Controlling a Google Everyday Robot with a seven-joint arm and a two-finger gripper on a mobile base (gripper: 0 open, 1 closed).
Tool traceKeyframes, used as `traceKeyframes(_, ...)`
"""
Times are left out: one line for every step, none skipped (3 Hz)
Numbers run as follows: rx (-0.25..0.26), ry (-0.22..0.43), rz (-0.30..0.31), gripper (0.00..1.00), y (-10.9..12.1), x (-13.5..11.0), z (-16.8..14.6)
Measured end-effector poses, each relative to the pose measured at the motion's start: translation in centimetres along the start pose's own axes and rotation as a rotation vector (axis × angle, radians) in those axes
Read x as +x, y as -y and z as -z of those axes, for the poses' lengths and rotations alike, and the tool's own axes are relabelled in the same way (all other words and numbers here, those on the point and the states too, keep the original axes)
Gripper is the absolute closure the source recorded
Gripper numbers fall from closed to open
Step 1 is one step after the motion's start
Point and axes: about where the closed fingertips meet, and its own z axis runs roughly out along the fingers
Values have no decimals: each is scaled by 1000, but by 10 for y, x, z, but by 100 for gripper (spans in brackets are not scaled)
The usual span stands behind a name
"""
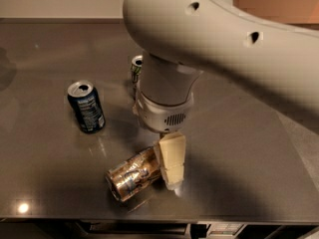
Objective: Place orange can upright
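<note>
Low over the near edge of the dark grey surface, the cream-coloured gripper hangs from the bulky white arm, and whether its jaws are apart or together I cannot tell. It sits right at the right end of the shiny orange-gold soda can, which lies on its side with its other end towards the front left. Further back to the left a dark blue can stands upright, and a white and green can shows partly behind the arm.
</note>
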Motion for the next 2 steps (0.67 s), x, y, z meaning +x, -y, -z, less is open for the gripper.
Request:
traceKeyframes(-17,-14,74,0,-10,-16,-14)
traceKeyframes(-26,-46,117,17,-16,-21,-26)
